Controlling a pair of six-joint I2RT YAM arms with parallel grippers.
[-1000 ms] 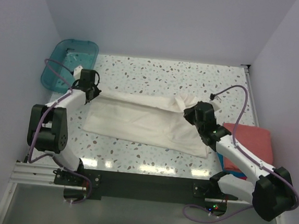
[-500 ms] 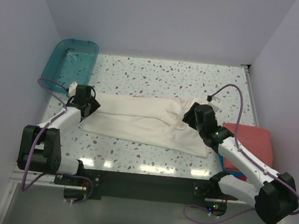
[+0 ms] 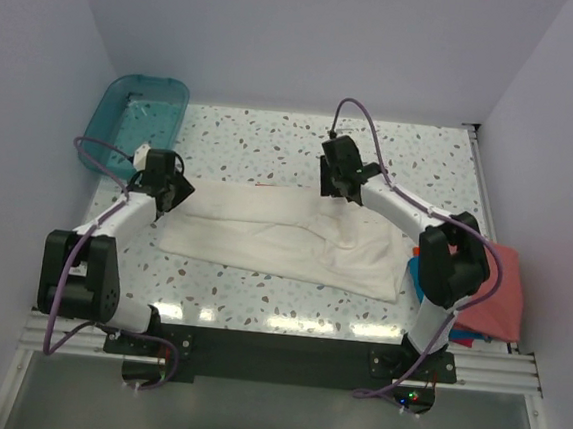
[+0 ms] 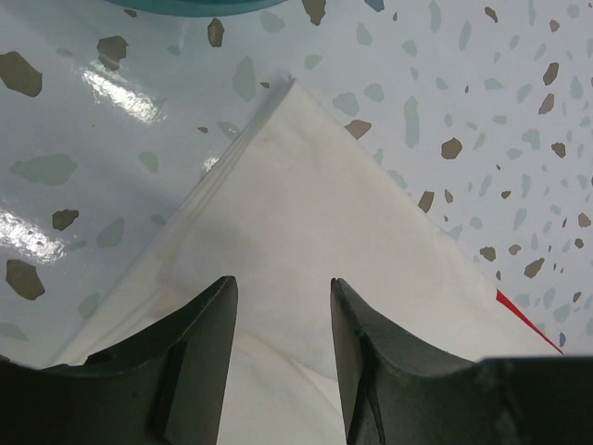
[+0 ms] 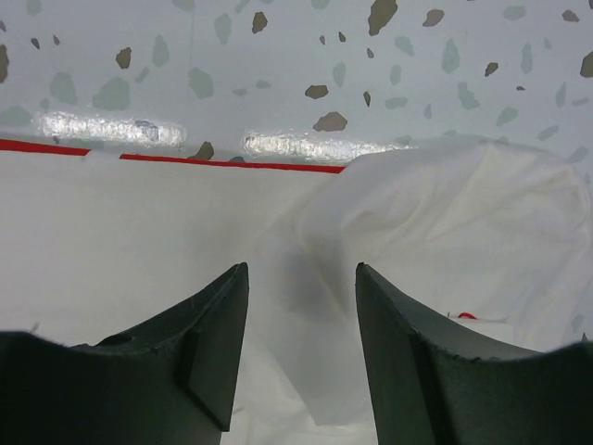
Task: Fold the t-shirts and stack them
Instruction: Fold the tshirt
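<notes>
Your left pincer (image 4: pixel 281 289) stands open with nothing between its fingers, poised over the left corner of the cream-white t-shirt (image 3: pixel 275 236). That shirt lies spread on the desk (image 3: pixel 273 138). Your right pincer (image 5: pixel 301 273) is open and empty too, above a bunched fold at the shirt's far edge. Off to that pincer's right and nearer the arm bases lies the salmon-red t-shirt (image 3: pixel 496 283), with a blue t-shirt (image 3: pixel 414 276) peeking out beside it. Beyond the left pincer sits the teal tub (image 3: pixel 139 116).
</notes>
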